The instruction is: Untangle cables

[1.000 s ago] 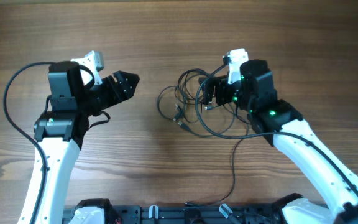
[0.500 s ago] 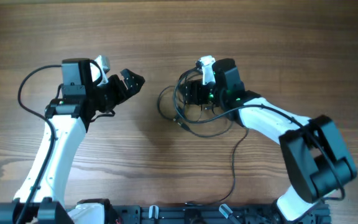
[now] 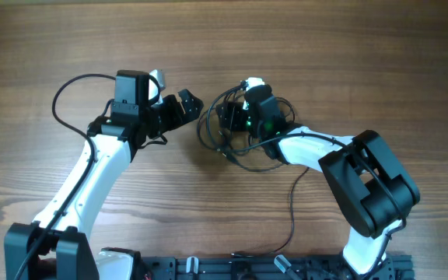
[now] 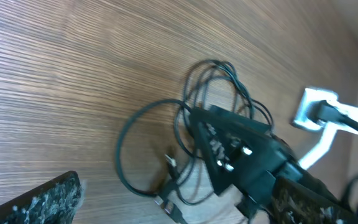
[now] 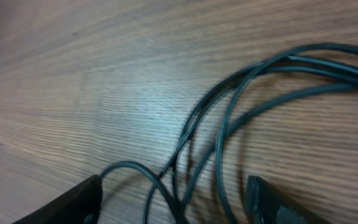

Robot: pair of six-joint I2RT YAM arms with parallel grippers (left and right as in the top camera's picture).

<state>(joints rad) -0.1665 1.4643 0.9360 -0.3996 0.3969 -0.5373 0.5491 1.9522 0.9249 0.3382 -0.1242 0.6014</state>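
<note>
Fingers of the left hand (image 3: 191,107) stand wide apart, holding nothing, and point at the cables (image 3: 224,148) just beside them. Right hand (image 3: 225,117) sits low over the tangle, also spread, with several strands running between its fingers (image 5: 67,202), unpinched. Loose loops lie on the wooden surface (image 3: 364,62) between both hands.
</note>
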